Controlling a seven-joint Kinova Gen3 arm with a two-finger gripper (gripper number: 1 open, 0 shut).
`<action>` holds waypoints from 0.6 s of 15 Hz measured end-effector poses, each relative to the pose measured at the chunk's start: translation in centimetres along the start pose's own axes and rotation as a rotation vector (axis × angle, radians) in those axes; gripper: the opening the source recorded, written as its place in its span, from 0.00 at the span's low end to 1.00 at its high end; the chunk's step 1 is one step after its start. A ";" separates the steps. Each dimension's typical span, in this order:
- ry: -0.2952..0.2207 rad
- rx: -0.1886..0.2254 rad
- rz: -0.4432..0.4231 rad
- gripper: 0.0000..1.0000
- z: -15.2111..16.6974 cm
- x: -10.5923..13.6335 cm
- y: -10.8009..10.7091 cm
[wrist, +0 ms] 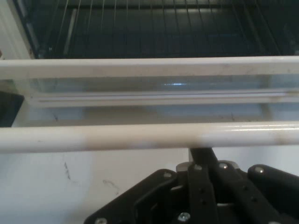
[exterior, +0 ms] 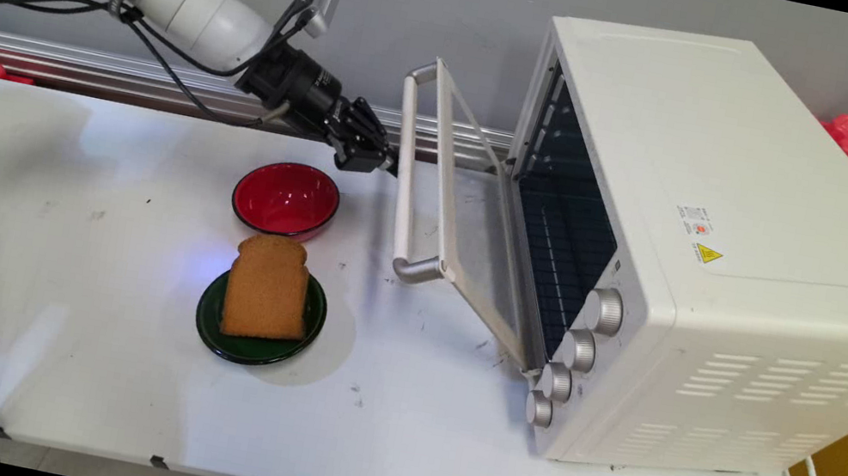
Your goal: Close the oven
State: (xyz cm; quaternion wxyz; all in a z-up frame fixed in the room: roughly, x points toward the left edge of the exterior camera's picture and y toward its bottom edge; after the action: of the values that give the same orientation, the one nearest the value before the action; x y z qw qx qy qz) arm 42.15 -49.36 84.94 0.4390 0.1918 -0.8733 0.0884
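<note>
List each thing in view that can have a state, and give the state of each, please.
Oven door: half open, tilted, not flat.
Door handle: gripper right at it; not gripped.
Oven: rack inside, nothing on it that shows.
Red bowl: upright, empty.
Green plate: holds the toast.
Toast: lies on the plate.

yellow warning triangle sticker on toaster oven (exterior: 737, 241), small label unreadable
</note>
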 end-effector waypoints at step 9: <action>0.032 -0.001 -0.015 0.00 0.3 1.6 -0.2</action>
State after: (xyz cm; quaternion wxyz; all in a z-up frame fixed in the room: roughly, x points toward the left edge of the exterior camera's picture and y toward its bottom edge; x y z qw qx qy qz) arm 41.16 -50.02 86.09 0.4538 0.1965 -0.8648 0.0876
